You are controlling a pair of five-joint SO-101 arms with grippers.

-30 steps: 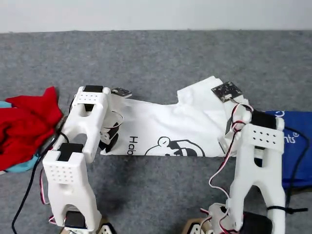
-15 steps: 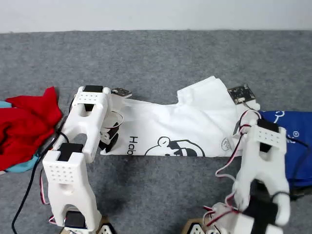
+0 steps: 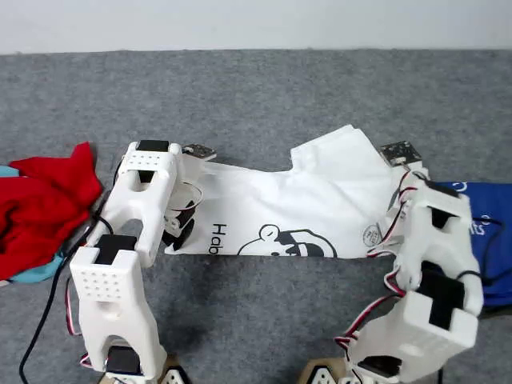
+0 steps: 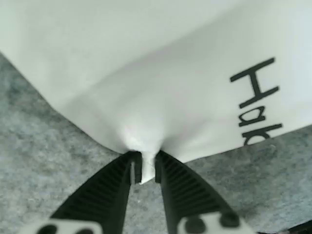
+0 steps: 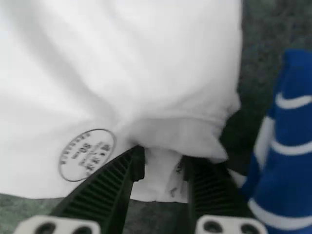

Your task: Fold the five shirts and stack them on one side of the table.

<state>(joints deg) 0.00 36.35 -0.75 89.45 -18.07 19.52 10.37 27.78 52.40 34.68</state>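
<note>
A white shirt with black print lies folded lengthwise across the middle of the table. My left gripper is at its left end. In the left wrist view this gripper is shut on a puckered pinch of the white shirt's corner. My right gripper is low at the shirt's right end. In the right wrist view it is closing on the white shirt's hem, beside a round stamp.
A blue shirt lies flat at the right edge, right beside the right arm, and its blue cloth shows close to that gripper. A crumpled red shirt lies over teal cloth at the left edge. Grey carpet covers the table.
The right arm has folded down and shifted right, bringing its gripper onto the shirt's right end. The round stamp at that corner has come into sight. The left arm has kept still.
</note>
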